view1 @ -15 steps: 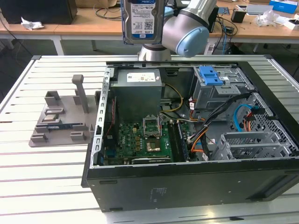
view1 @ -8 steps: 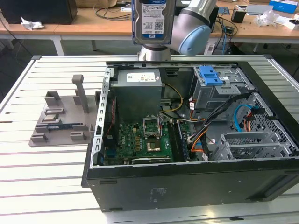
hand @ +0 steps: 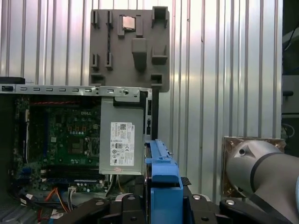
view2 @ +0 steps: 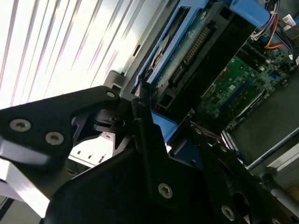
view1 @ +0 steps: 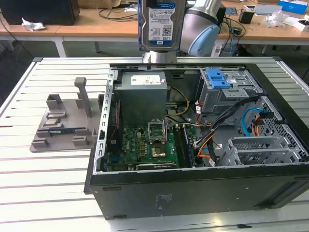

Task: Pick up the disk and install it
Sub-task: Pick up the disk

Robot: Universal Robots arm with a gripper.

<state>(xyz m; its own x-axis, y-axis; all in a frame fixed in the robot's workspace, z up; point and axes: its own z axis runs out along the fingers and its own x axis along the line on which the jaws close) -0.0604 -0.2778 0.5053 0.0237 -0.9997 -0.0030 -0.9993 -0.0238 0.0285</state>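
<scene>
Gripper [hand: 163,203] closed on disk [view1: 161,24], pinching blue side rails, I think; grip partly hidden. Disk up in gripper, computer case [view1: 193,193] open far below. You hold hard, heavy-ish metal box. Smooth, can slip. Bumps hurt it. Keep hold on rails.

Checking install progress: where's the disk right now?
In the exterior view, the disk hangs upright at top centre, above the grey power supply, outside the case.
</scene>
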